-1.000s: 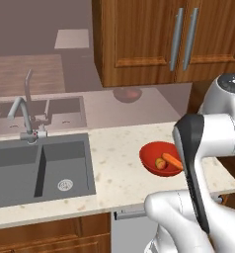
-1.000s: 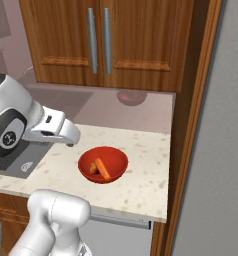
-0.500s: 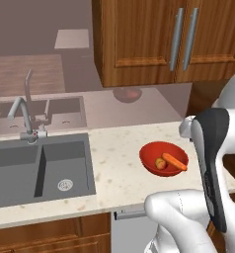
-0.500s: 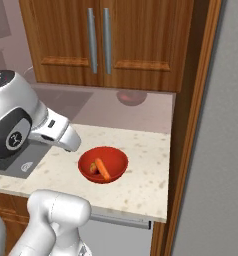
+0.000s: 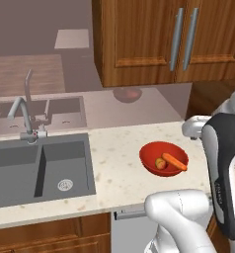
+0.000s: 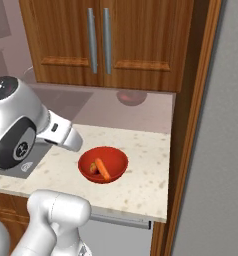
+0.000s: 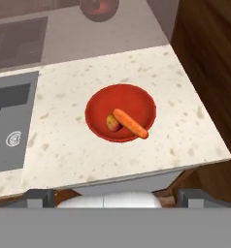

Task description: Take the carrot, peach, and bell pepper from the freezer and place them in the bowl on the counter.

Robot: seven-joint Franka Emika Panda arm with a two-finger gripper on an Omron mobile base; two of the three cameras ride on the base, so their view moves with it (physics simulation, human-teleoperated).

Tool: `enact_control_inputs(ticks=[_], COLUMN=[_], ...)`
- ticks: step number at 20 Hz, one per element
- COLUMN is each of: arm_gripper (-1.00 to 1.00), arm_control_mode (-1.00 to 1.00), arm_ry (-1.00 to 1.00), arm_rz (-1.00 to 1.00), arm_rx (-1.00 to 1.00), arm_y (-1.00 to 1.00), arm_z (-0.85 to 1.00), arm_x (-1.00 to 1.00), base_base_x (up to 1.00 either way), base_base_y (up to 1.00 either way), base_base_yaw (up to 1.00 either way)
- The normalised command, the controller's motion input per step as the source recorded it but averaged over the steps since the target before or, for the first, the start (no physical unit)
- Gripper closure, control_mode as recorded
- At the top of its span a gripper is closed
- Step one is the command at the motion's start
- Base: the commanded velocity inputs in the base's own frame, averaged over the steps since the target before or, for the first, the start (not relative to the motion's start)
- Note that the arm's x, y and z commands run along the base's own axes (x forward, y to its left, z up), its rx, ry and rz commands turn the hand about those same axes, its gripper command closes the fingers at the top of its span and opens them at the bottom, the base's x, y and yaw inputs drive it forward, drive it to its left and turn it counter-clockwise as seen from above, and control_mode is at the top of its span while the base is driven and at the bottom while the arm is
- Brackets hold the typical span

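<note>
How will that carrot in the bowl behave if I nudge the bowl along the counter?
The carrot looks stiff and tapered, and lies slanted across the bowl beside the peach, so it may roll or pivot. The curved glossy wall would probably keep it inside. The bowl seems shallow and could slide on the smooth counter.

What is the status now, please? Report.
Gripper open, empty, high over the counter. Carrot and peach lie in the bowl. Bell pepper not there yet.
</note>
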Motion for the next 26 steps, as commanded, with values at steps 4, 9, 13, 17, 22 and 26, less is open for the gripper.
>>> enact_control_inputs(ticks=[4, 9, 13, 17, 22, 26], arm_gripper=[-1.0, -1.0, -1.0, -1.0, -1.0, -1.0], arm_control_mode=[-1.0, -1.0, -1.0, -1.0, -1.0, 1.0], arm_ry=[-0.1, -0.11, -0.05, 0.0, 0.0, 0.0], arm_rz=[0.17, 0.13, -0.03, -0.13, -0.1, -0.01], arm_rx=[-0.01, -0.05, -0.05, -0.05, 0.0, 0.0], arm_y=[0.0, 0.0, 0.0, 0.0, 0.0, 0.0], arm_z=[-0.03, -0.04, 0.0, 0.0, 0.0, 0.0], arm_x=[0.0, 0.0, 0.0, 0.0, 0.0, -0.02], base_base_x=[0.0, 0.0, 0.0, 0.0, 0.0, -0.48], base_base_y=[0.0, 0.0, 0.0, 0.0, 0.0, -0.05], base_base_yaw=[0.0, 0.0, 0.0, 0.0, 0.0, 0.0])
